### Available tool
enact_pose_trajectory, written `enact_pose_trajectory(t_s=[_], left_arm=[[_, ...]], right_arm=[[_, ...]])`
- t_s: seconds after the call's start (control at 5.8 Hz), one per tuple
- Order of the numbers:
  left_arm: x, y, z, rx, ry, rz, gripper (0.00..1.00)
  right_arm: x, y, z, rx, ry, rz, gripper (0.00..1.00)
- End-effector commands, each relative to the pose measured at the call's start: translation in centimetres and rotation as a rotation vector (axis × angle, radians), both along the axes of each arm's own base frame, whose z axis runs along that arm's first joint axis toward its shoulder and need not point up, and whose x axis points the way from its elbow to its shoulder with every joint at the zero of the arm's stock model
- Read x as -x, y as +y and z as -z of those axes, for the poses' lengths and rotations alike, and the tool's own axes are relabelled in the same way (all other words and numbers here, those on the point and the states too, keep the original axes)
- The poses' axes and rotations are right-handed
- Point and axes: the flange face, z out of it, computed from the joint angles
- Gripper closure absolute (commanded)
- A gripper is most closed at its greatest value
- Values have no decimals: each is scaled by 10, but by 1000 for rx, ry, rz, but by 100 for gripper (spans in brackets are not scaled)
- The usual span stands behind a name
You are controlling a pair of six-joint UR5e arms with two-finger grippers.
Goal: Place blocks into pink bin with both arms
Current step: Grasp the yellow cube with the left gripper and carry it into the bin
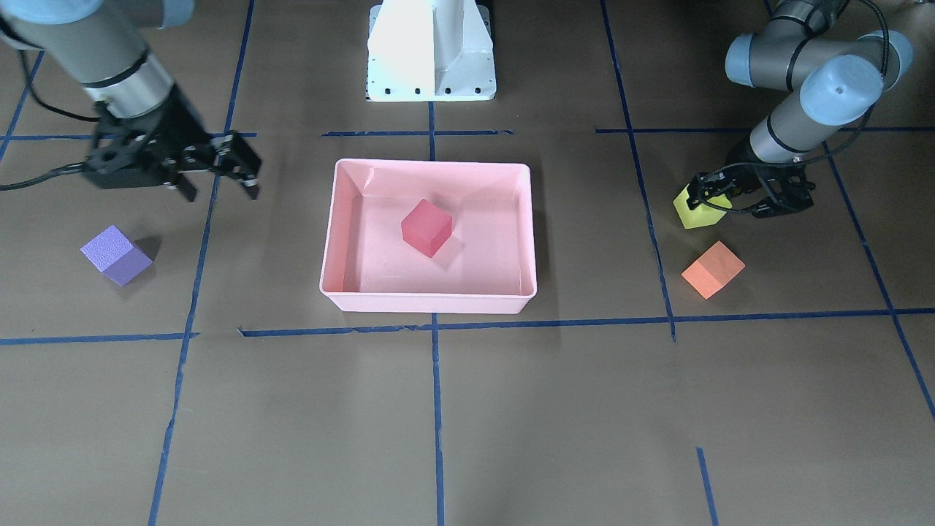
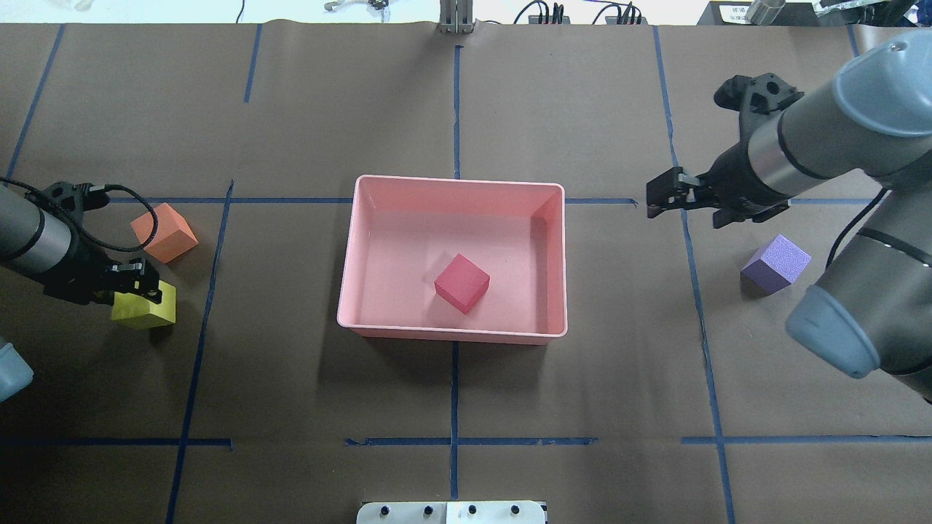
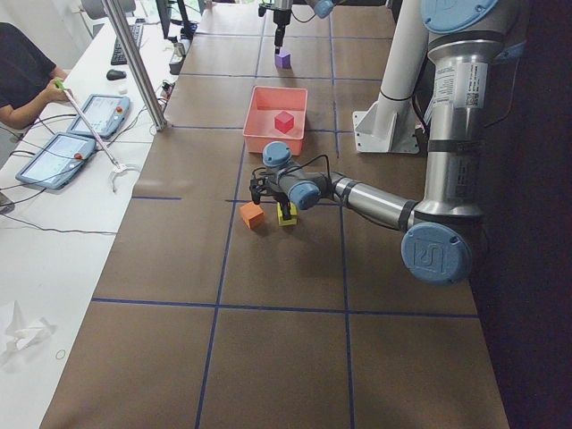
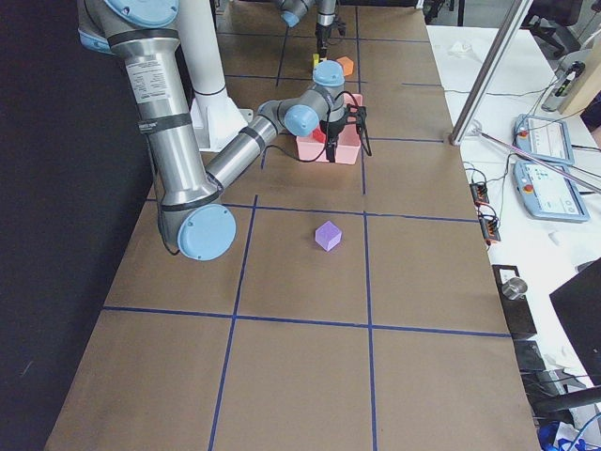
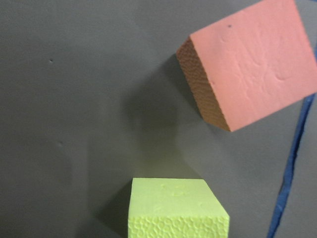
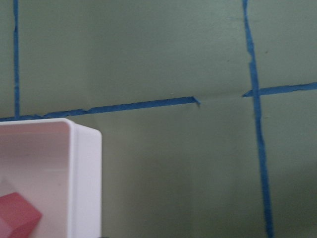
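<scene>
The pink bin (image 1: 431, 301) stands mid-table with the red-pink block (image 1: 426, 227) inside it. My left gripper (image 1: 717, 197) is low at the table, its fingers closing around the yellow-green block (image 1: 690, 210), which also shows in the left wrist view (image 5: 176, 210). The orange block (image 1: 713, 269) lies just beside it on the table. My right gripper (image 1: 219, 175) is open and empty, above the table between the bin and the purple block (image 1: 117, 253). The right wrist view shows the bin's corner (image 6: 85, 173) and part of the red-pink block (image 6: 17, 215).
The white pedestal base (image 1: 431, 51) stands behind the bin. Blue tape lines (image 1: 437, 409) cross the brown table cover. A side bench with tablets (image 3: 94, 116) and an operator (image 3: 27, 76) runs along the edge opposite the pedestal.
</scene>
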Motion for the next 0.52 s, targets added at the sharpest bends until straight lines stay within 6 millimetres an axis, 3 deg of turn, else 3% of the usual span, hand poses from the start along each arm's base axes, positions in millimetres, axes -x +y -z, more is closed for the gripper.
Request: enact_pose_trajectory(t_s=[0.0,0.17,0.34], left_arm=[[-26,-27,145,6,180,119,95],[-54,-42,212,73,248,172,95],[-70,-42,252,85,269,172,95]], right_arm=[[-71,-7,-75,-105,114,104,0],[-81,-15,-98,-90,123,122,0],[-83,-11,-133,-127,124,146,0]])
